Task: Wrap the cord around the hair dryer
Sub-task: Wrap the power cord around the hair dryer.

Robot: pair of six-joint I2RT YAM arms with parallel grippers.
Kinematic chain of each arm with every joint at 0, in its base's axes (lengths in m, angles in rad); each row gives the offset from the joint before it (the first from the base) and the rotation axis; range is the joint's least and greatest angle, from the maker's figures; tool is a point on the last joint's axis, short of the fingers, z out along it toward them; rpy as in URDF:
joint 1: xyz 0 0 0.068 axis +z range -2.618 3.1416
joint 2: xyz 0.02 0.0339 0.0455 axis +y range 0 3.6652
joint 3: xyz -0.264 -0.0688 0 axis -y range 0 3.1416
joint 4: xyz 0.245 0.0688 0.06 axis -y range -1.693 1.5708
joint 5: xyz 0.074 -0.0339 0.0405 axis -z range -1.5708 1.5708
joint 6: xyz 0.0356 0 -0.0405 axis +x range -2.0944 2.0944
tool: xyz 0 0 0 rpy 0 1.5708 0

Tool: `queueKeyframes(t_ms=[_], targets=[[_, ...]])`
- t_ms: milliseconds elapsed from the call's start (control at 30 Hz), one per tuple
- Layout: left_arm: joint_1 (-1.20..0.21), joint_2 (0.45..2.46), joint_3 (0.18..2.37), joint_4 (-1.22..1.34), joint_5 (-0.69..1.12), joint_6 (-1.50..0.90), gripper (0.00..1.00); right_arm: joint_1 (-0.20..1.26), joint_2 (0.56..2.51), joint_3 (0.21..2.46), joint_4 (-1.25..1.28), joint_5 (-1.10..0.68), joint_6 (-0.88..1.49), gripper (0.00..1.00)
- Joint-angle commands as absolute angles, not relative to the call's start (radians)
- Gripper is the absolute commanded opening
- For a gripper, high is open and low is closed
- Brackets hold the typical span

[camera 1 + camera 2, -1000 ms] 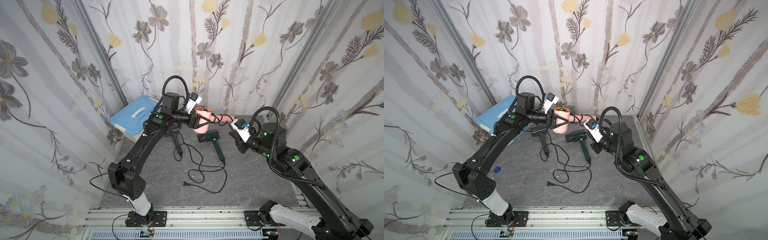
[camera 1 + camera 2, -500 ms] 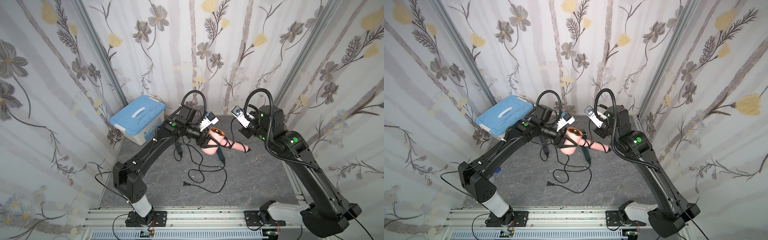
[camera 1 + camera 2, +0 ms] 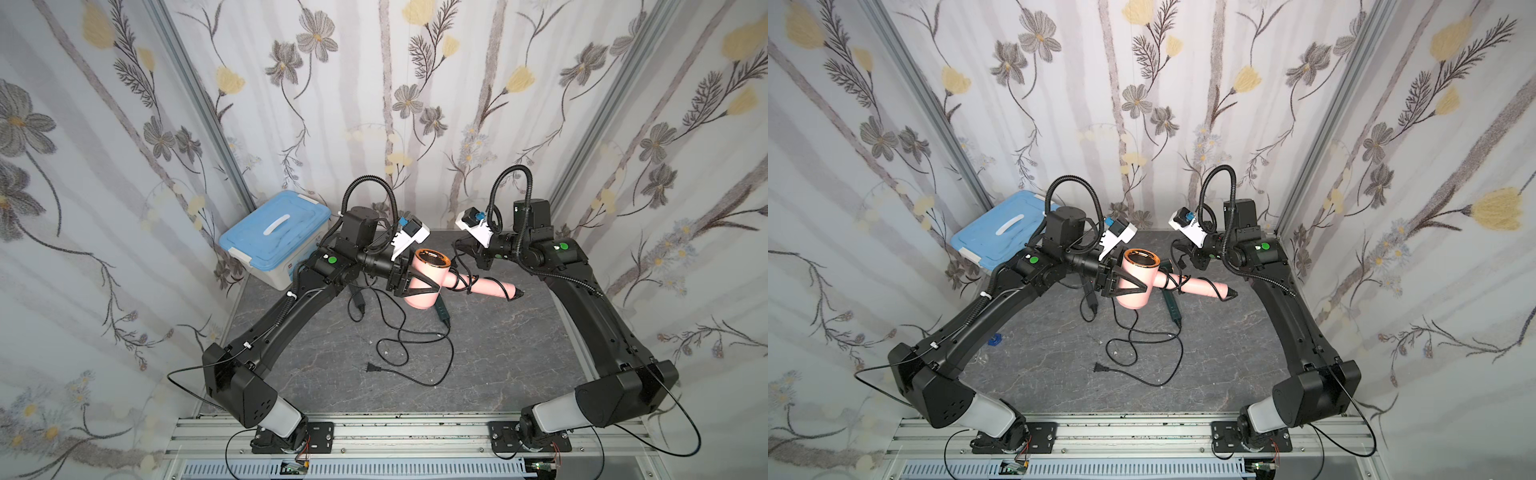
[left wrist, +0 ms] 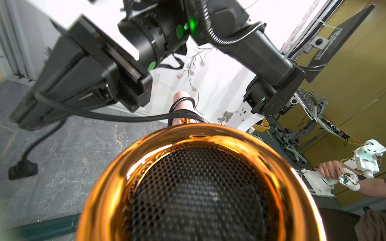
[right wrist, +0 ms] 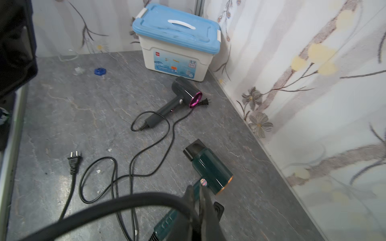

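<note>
Mid-air, left gripper (image 3: 430, 286): grasps hair dryer (image 3: 446, 279), steadying it.
Right gripper (image 5: 197, 194): clenched on your cord (image 5: 129, 199), keeping tension.

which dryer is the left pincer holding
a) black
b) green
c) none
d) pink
d: the left pincer is clamped round the barrel of the pink dryer, which it holds in the air.

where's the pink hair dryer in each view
In a top view: pink hair dryer at centre, raised above the grey table.
In a top view: centre again.
Left wrist: its copper-ringed grille fills the foreground.
Right wrist: not in it.
Shared landmark: the grey table.
</note>
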State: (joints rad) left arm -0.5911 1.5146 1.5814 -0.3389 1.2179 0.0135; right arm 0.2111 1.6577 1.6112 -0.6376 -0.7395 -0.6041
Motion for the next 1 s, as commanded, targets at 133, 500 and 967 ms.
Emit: queueKeyframes(t_ms=[133,500,967], targets=[[-0.531,1.443,1.558,-0.103,1.372,-0.098,0.00,0.141,1.740,1.617,-0.538,-1.110,-0.515,0.00],[-0.457,1.411,1.466,0.182,1.358,-0.302,0.00,0.119,1.828,1.605,-0.490,-1.189,-0.377,0.00],[-0.413,1.425,1.418,0.476,1.314,-0.521,0.00,0.101,1.820,1.483,-0.355,-1.105,-0.196,0.00]])
